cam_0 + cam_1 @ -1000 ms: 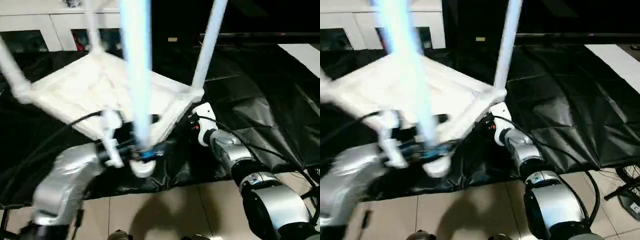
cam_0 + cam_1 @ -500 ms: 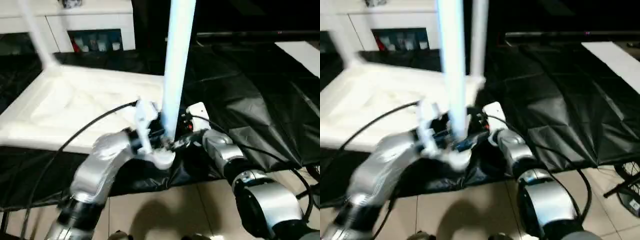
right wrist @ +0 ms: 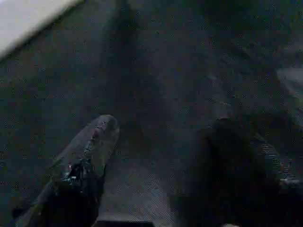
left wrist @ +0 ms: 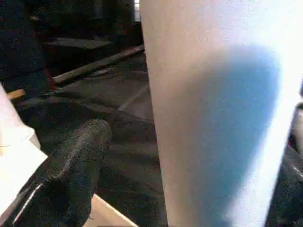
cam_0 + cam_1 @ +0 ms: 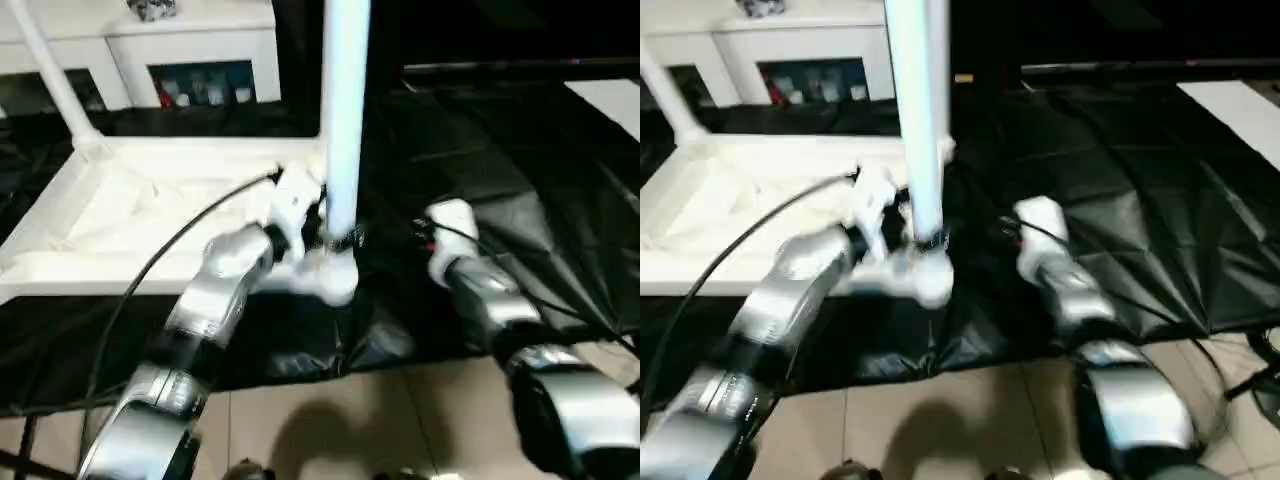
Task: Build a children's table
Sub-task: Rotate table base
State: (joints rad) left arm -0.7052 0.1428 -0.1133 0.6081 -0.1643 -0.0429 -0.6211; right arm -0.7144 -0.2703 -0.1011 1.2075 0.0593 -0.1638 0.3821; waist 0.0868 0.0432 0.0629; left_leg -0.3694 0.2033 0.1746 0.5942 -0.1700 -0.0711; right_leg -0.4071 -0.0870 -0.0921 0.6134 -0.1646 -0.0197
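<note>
Head views: the tabletop [image 5: 150, 215] lay underside up on the black sheet [image 5: 480, 160], with legs standing in its far left and far right corner sockets. My left gripper [image 5: 335, 240] held another leg [image 5: 345, 110] upright at the tabletop's near right corner, the flared end [image 5: 330, 280] low beside the rim. I could not tell whether that end sat in its socket or just outside it. My right gripper [image 5: 440, 225] hovered over the sheet, apart from the tabletop and the leg. The white cabinet [image 5: 190, 45] stood behind.

Left wrist view: the leg [image 4: 222, 113] ran between the fingers [image 4: 78, 161], which stood wide around it; I judged this a grasp on the tube, though contact on the far side was hidden.

Right wrist view: the fingers [image 3: 85, 161] were spread with only sheet between them, grasping nothing.

Judgement: the step was seating this leg. To do it well I would keep the tube plumb, centre the flared end over the socket before pressing, and bring the free right gripper to steady the tabletop's rim.
</note>
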